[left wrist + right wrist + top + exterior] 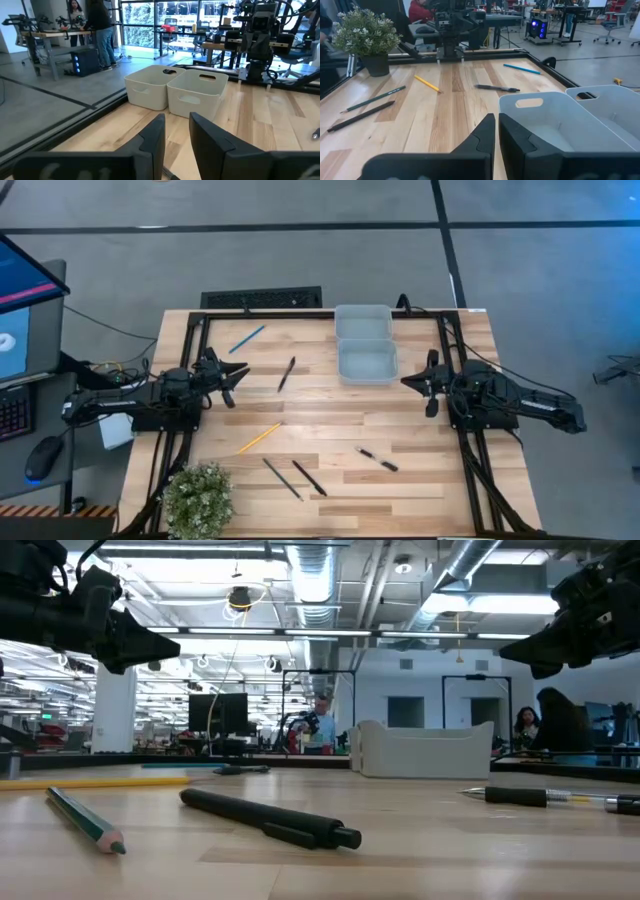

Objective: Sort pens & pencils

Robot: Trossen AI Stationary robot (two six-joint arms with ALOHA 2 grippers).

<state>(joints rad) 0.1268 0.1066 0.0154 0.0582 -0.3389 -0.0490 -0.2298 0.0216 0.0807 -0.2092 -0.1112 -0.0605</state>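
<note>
High view: left gripper (236,370) parked at left table edge, fingers slightly apart, holding nothing; right gripper (407,382) at right edge beside bins (364,345), fingers together, empty; near edge: three dark pens (309,478) plus green pencil (281,478); mid-table: yellow pencil (259,438), fourth pen (286,374); farthest: blue pencil (247,339).

Both arms are dark, near-black, built of blocky jointed segments.

Left arm (150,402), on the table's (330,420) left side: bulky squared housing, thin cables in mixed colours trailing off the table edge behind it. Left gripper (236,376): two flat, matte black fingers (152,137) with squared tips.

Right arm (520,398), on the table's right side: same dark casing, with a black cable running along it. Right gripper (408,383): matching flat black fingers (482,132), edges bevelled.
</note>
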